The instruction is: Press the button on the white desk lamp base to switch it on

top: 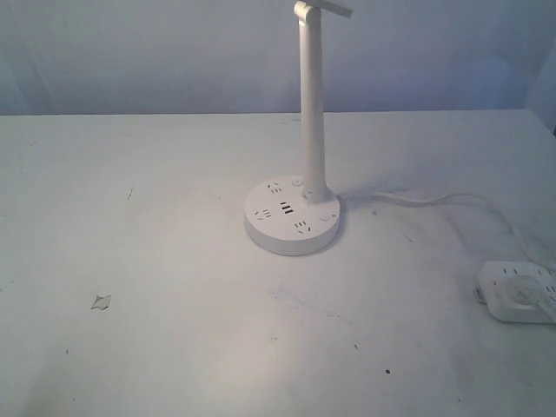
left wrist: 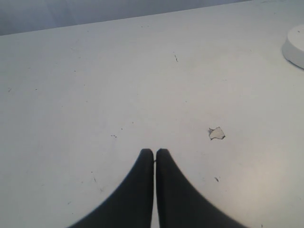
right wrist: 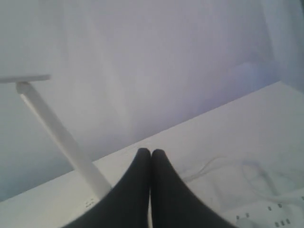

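Soft, cool, bluish light fills the exterior view. The table (top: 156,295) is brightest around the white desk lamp base (top: 293,217) and dims toward the corners, and a faint shadow lies to the base's right. Contrast is low. The left gripper (left wrist: 154,152) and right gripper (right wrist: 150,152) show as dark, soft-edged silhouettes. The right wrist view is hazy, violet-tinted and unsharp.

White plastic on a scuffed matt tabletop.
The white desk lamp base (top: 292,219) and its pole (top: 312,104) look like smooth white plastic with a soft sheen, as does the power strip (top: 519,294). The table (top: 174,347) is matt white, flecked with dark marks and one chipped spot (top: 102,301). The left gripper (left wrist: 154,154) and right gripper (right wrist: 150,154) look smooth, matt black.
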Controlling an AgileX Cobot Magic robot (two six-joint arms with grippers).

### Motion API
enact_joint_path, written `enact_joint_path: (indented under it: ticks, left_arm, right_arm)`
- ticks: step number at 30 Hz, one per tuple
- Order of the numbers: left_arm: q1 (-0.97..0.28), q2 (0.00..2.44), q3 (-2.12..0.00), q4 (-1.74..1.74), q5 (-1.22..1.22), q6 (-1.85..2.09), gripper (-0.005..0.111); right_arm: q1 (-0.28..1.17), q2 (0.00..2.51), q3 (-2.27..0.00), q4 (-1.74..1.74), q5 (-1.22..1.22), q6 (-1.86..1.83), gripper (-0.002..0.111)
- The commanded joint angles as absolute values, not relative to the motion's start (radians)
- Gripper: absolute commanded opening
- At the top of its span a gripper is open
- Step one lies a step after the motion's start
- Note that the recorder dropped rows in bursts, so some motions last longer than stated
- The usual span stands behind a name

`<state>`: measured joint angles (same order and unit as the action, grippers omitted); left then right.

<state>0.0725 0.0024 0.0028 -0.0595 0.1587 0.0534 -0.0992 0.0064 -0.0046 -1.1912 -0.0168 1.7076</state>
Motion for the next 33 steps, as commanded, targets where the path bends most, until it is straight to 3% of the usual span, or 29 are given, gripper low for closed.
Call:
enact_joint_path:
  ticks: [1,33]
  left_arm:
    - [0.067,0.000,0.000,-0.067,0.152,0.051,0.001]
    - [0.067,0.000,0.000,-0.067,0.150,0.051,0.001]
  right_arm:
    - [-0.208,0.000,0.000,-1.205,-0.022,1.710,0.000]
    - [-0.233,0.000,0.000,-1.114,-0.020,1.626,0.000]
